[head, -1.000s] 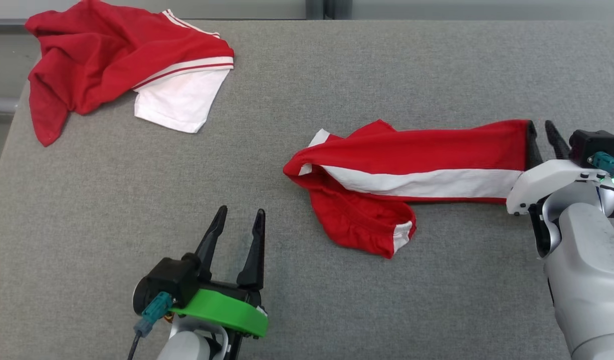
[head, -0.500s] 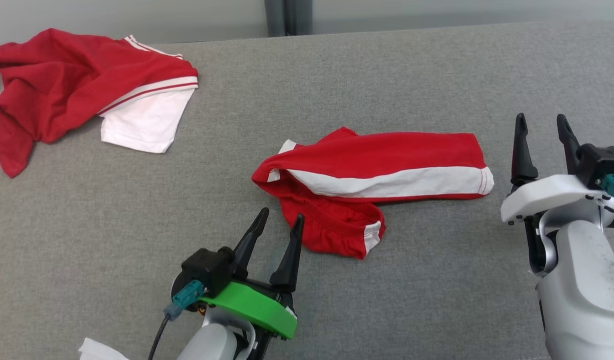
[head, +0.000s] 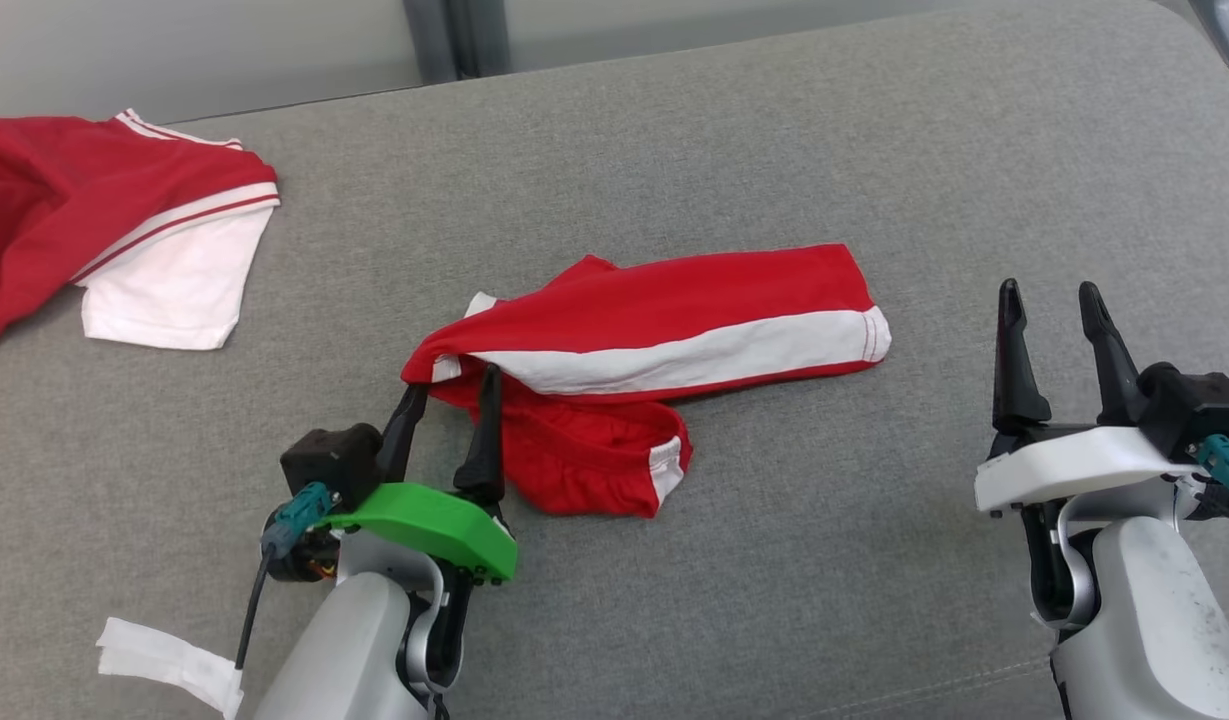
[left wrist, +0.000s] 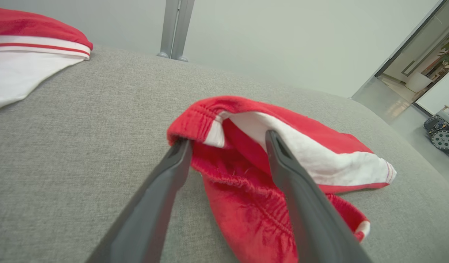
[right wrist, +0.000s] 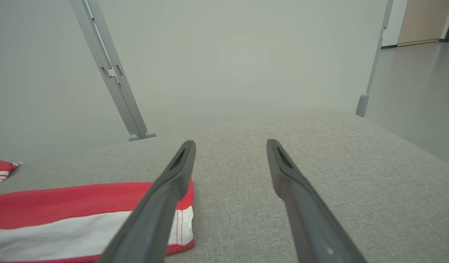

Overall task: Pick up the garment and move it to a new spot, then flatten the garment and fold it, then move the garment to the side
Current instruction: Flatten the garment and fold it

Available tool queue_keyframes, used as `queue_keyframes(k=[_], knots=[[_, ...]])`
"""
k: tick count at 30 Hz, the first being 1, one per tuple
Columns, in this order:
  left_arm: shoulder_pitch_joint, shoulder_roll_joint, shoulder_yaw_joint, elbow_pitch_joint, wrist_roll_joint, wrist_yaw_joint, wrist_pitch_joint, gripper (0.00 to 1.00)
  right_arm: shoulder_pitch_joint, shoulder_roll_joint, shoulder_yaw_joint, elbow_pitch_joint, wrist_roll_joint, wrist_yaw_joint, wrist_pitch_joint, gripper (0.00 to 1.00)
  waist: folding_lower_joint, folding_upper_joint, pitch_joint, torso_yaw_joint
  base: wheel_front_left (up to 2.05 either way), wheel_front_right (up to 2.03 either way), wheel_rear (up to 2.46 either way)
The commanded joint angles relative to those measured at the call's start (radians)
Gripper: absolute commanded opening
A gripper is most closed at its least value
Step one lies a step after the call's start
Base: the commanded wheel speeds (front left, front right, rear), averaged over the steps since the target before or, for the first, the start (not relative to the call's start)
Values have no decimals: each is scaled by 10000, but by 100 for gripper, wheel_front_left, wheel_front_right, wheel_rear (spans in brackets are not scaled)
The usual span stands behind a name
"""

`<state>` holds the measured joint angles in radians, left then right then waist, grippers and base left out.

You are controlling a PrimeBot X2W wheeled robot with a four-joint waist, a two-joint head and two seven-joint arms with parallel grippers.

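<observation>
The garment (head: 664, 325), a pair of red shorts with a broad white side stripe, lies in the middle of the grey cloth-covered worktop (head: 824, 560). One leg is stretched out flat toward the robot's right, and the gathered waistband end is bunched at the left. The left pincer (head: 452, 382) stands wide open at that waistband end. In the left wrist view (left wrist: 227, 140) one finger touches the outer fold of the waistband and the other lies over the red cloth, with nothing clamped between them. The right pincer (head: 1048, 291) is also spread wide and holds nothing. It stands on bare worktop to the right of the leg's hem and apart from it, and its own view (right wrist: 230, 143) has the stitched hem just beside its left finger. A second ago this pincer was partly open at that hem, and the left pincer sat over bare worktop well short of the shorts. The head camera has swung since then, so the whole scene sits differently in the frame. A second red and white garment (head: 124, 230) lies crumpled at the far left, and a white strip (head: 164, 655) shows near the left forearm.
</observation>
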<state>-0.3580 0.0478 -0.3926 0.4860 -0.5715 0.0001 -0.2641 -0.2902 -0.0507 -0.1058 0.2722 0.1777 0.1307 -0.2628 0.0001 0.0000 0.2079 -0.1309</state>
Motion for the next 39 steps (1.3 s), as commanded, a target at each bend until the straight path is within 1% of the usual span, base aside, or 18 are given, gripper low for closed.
queue_keyframes(k=[1,3,4,5,7,10,11,13,14,15,18,23,25,28,33,39], knots=[[-148,47,112,92,-53,21,-4,100,159,-1,10,-89,99,1,-31,100,-1,0,111,-238,0,0,0],[-183,49,243,296,-168,71,-4,98,239,0,42,-144,176,1,-31,100,-1,0,127,-335,0,0,0],[-211,49,279,351,-219,75,-4,91,252,1,60,-167,212,1,-31,100,-1,0,133,-369,0,0,0],[-232,49,316,421,-339,53,-4,87,260,2,80,-188,256,1,-31,100,-1,0,146,-411,0,0,0],[-275,49,416,506,-501,44,-4,85,283,2,100,-220,286,1,-31,100,-1,0,166,-463,0,0,0],[-407,49,613,489,-685,127,-4,80,286,2,133,-279,360,1,-31,100,-1,0,197,-516,0,0,0],[-443,49,704,460,-749,185,-4,63,289,1,146,-300,353,1,-31,100,-1,0,207,-535,0,0,0],[-476,47,728,426,-713,139,-4,33,286,3,177,-321,386,1,-31,100,-1,0,216,-558,0,0,0],[-493,47,700,406,-680,88,-4,21,290,3,193,-326,395,1,-31,100,-1,0,215,-565,0,0,0],[-496,49,656,367,-646,37,-4,0,304,1,204,-340,410,1,-31,100,-1,0,208,-568,0,0,0],[-388,49,500,231,-566,-173,-3,0,370,2,174,-365,419,1,-31,100,-1,0,170,-537,0,0,0],[-15,49,29,65,-311,-771,-4,0,516,2,-1,-410,354,1,-31,100,-1,0,20,-357,0,0,0],[107,172,-247,-33,-281,-981,64,0,614,2,-74,-427,321,1,-31,100,-1,0,-65,-256,0,0,0],[323,603,-509,-500,-412,-1146,400,0,724,1,-150,-435,283,1,-31,100,-1,0,-187,-97,0,0,0],[851,1558,-657,-2098,-730,-1224,1368,0,972,-4,-169,-457,268,1,-31,100,-1,0,-402,177,0,0,0],[1745,2602,-740,-3925,-1011,-941,3055,0,1175,-2,-101,-409,379,1,-31,100,-1,0,-658,420,0,0,0]])
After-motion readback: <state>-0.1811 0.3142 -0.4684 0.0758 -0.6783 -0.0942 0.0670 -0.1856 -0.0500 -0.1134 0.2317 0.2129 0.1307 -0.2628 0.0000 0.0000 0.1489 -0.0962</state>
